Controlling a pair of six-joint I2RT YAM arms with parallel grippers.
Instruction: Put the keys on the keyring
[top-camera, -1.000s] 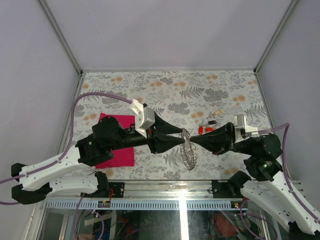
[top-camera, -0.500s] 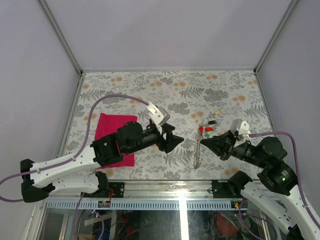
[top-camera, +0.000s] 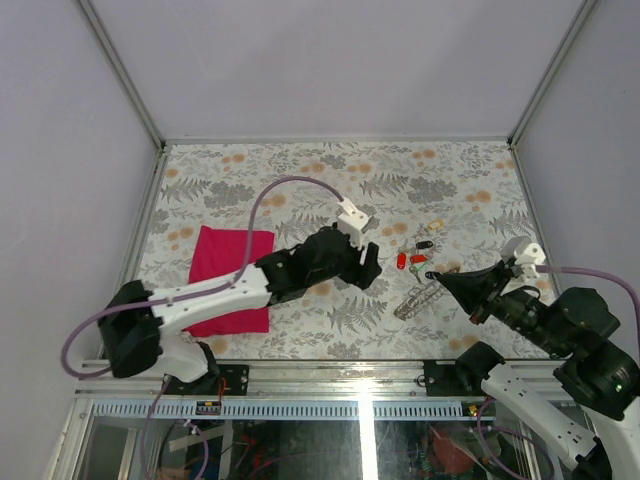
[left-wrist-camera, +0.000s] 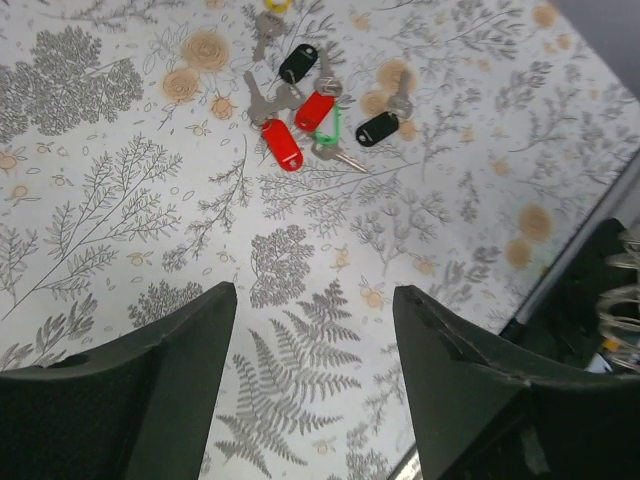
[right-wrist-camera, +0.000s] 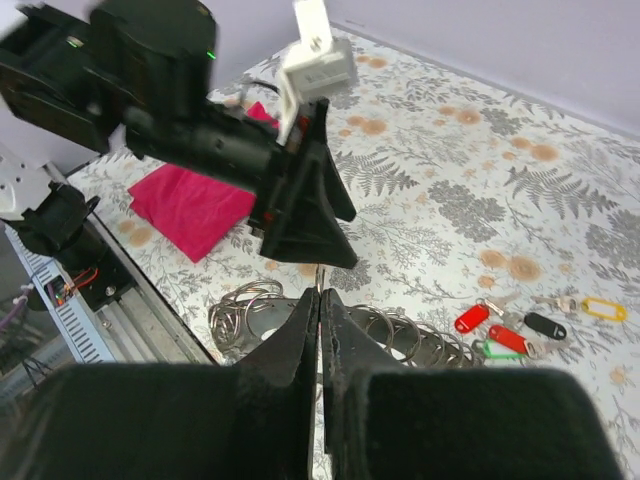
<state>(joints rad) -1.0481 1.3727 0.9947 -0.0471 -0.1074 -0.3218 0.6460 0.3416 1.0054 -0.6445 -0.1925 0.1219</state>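
Both arms as I see them from my station. Left arm (top-camera: 200, 295): stretched forward and to the right from its base; left gripper (left-wrist-camera: 310, 300) angled downward, jaws standing well apart. Right arm (top-camera: 560, 320): reaching leftward; right gripper (right-wrist-camera: 318, 295) closed, fingers pressed together to a point.

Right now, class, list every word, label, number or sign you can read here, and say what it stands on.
None can be read. The coloured tags on the keys look blank or too small to tell; the table cover bears only flowers and ferns.
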